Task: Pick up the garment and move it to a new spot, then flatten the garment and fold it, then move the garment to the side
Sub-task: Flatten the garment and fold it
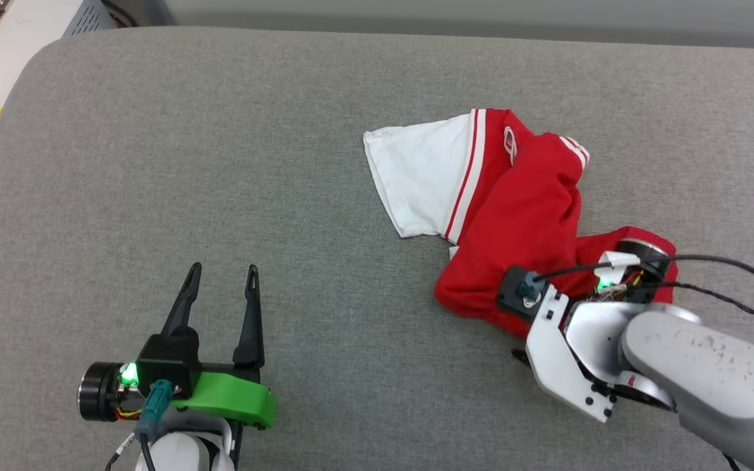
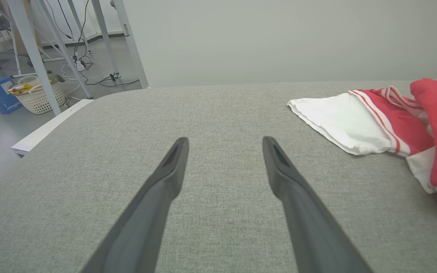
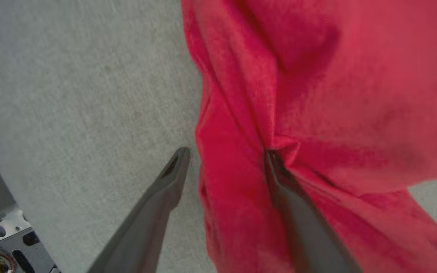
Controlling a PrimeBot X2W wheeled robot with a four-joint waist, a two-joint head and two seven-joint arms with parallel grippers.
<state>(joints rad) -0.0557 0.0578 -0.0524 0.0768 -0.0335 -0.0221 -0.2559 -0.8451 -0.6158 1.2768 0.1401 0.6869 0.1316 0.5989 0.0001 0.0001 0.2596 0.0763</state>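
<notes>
Left gripper (image 1: 224, 268): placed at the lower left of the head view, fingers pointed up the frame, jaws spread wide and empty. A green housing (image 1: 233, 396) and a lit green lamp (image 1: 129, 374) are noted at its wrist.

Right arm (image 1: 704, 366): entered from the lower right, pale forearm angled toward the upper left, wrist bent downward.

Right gripper (image 3: 227, 151): fingers seen parted in the right wrist view.

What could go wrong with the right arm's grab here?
1. The right gripper is open astride the edge of the garment: one finger in a red fold, the other over bare table. Closing may catch only a thin fold and slip on the lift.
2. The garment lies crumpled in layers; a one-point lift may leave it bunched.
3. The left gripper, open, sits apart from the cloth, so it gives no support.
</notes>
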